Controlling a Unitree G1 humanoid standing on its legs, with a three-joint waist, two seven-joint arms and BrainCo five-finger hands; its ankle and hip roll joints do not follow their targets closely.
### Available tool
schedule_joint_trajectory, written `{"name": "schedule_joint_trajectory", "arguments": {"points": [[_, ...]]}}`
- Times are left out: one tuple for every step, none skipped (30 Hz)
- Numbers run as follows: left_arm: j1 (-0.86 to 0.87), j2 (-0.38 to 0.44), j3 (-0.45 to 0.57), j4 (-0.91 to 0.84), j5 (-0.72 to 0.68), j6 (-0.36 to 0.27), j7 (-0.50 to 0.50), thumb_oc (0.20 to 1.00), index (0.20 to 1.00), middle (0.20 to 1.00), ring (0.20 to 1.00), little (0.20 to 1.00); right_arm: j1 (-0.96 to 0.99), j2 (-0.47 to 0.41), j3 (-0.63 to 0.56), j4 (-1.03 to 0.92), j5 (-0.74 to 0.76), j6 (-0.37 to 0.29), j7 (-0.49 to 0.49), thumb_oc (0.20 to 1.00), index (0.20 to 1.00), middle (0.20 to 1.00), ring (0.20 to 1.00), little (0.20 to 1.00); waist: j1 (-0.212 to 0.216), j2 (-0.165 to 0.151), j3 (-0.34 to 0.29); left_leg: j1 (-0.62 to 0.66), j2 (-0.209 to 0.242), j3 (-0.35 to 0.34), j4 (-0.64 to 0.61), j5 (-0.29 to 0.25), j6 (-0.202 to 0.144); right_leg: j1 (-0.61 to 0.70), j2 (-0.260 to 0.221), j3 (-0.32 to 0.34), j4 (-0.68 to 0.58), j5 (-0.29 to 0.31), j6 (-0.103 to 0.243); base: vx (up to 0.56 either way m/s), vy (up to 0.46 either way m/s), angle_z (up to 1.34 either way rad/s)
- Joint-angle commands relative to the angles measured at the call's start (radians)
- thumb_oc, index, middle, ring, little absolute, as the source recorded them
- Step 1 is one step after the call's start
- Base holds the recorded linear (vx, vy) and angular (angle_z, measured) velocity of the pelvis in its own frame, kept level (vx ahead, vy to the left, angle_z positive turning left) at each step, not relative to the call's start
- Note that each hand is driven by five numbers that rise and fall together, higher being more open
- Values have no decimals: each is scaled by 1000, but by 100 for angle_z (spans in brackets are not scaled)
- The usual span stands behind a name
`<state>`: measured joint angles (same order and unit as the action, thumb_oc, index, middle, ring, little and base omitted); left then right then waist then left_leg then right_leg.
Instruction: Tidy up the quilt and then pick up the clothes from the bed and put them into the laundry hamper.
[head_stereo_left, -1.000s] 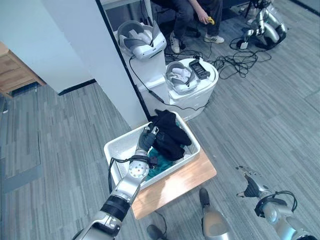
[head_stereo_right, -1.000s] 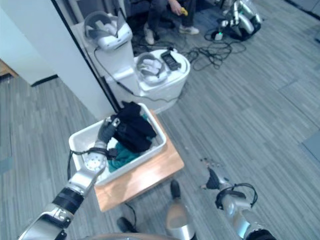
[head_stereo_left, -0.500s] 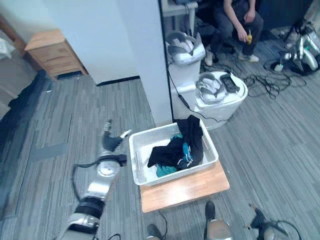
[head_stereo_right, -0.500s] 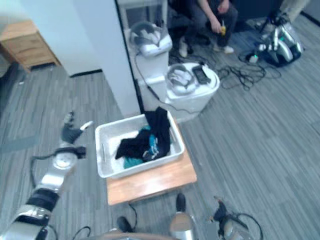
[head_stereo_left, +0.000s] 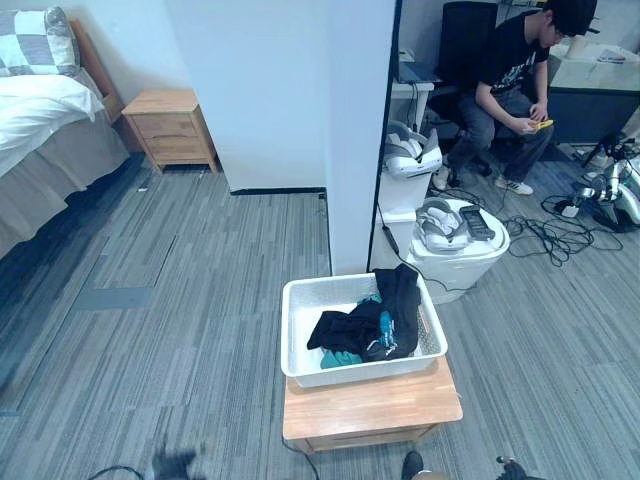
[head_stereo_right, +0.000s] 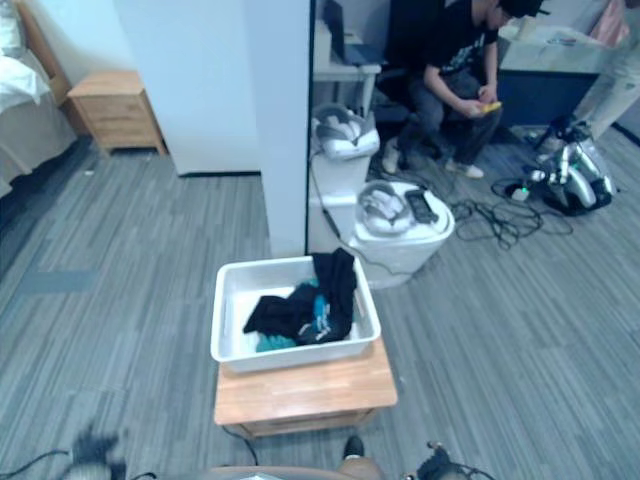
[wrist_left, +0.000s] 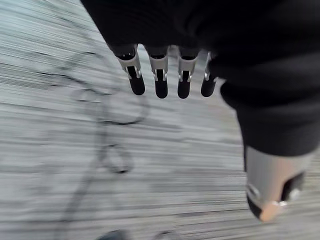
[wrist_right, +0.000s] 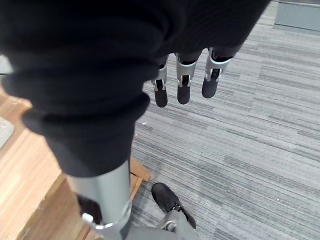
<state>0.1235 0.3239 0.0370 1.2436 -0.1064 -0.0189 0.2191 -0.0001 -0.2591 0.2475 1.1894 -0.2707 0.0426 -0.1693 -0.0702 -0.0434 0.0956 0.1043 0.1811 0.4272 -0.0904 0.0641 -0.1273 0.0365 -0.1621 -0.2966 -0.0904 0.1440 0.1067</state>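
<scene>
dark and teal clothes (head_stereo_left: 366, 328) heaped in white plastic laundry hamper (head_stereo_left: 300, 340), one black piece draped over the far rim. hamper set on low light-wood bench (head_stereo_left: 370, 405), reaching nearly to its left and far edges, a bare strip of wood along the near edge.

left hand (wrist_left: 165, 75) hanging over grey floor, fingers straight and relaxed, nothing in it. right hand (wrist_right: 185, 82) likewise slack and empty, above floor just off the bench's right edge.

judged stage: load delivered, hands clear. to finish well: look over the white-quilted bed (head_stereo_left: 40, 120) at far left of room for any garment left behind; if any remain, walk over with hands kept low and open, then pinch cloth at a bunched fold rather than a flat spread. draped black piece could slide out if hamper knocked; better tucked in.

room: grey striped carpet floor (head_stereo_left: 180, 300), wooden nightstand (head_stereo_left: 175, 125) beside the bed, white pillar (head_stereo_left: 350, 120) behind the hamper, white round stand with headsets (head_stereo_left: 450, 235) beyond it, seated person (head_stereo_left: 510, 90) at far right, tangled cables nearby.
</scene>
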Motion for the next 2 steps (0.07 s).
{"name": "schedule_joint_trajectory", "arguments": {"points": [[-93, -9, -30, 21, 75, 5, -3, 1000, 1000, 1000, 1000, 1000, -100, -8, 12, 13, 34, -7, -5, 1000, 1000, 1000, 1000, 1000, 21, 31, 78, 46, 3, 3, 3, -78, -13, 31, -61, -10, 3, -117, 100, -6, 36, 2], [-85, -17, -35, 45, 87, 12, -9, 1000, 1000, 1000, 1000, 1000, -104, -1, 22, 12, 32, -7, -3, 1000, 1000, 1000, 1000, 1000, 25, 31, 74, 55, 2, -9, 3, -98, -18, 41, -61, -5, 5, -131, 109, -8, 27, 4]]}}
